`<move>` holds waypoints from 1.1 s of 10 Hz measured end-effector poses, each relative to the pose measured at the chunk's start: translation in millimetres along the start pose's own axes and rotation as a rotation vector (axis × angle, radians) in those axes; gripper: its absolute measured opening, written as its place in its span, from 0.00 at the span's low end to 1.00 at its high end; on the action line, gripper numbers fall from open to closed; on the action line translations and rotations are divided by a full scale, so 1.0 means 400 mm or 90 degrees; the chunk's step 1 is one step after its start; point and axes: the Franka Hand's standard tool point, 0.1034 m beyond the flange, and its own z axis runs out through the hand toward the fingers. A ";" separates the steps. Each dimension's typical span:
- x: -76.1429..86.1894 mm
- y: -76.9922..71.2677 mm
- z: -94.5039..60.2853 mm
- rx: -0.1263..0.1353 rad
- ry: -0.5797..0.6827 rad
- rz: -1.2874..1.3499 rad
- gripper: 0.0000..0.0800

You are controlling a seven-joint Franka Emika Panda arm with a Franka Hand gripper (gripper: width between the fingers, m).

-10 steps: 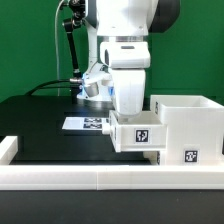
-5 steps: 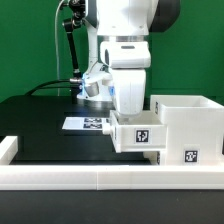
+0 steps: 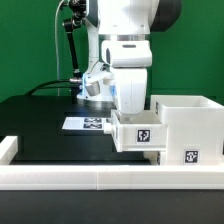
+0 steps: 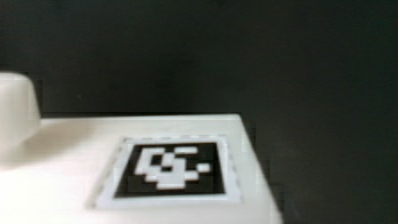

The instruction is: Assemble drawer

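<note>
The drawer's tall boxy casing (image 3: 187,128) stands at the exterior view's right, open at the top, with a tag low on its front. A small white tray (image 3: 139,132) with a tag on its face sits against the casing's left side. My gripper (image 3: 130,106) reaches straight down onto this tray, and its fingertips are hidden behind the tray wall. The wrist view shows a white surface with a tag (image 4: 173,166) close below; no fingers show clearly there. A second tray is pushed in below the first.
A long low white rail (image 3: 100,176) runs along the table's front edge. The marker board (image 3: 85,124) lies flat on the black table behind the tray. A black stand with cables (image 3: 70,50) rises at the back.
</note>
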 end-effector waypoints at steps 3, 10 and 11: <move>0.032 0.003 0.002 -0.005 0.003 -0.007 0.06; 0.039 0.004 0.003 -0.005 0.004 -0.010 0.54; 0.040 0.001 -0.003 -0.006 0.003 -0.003 0.71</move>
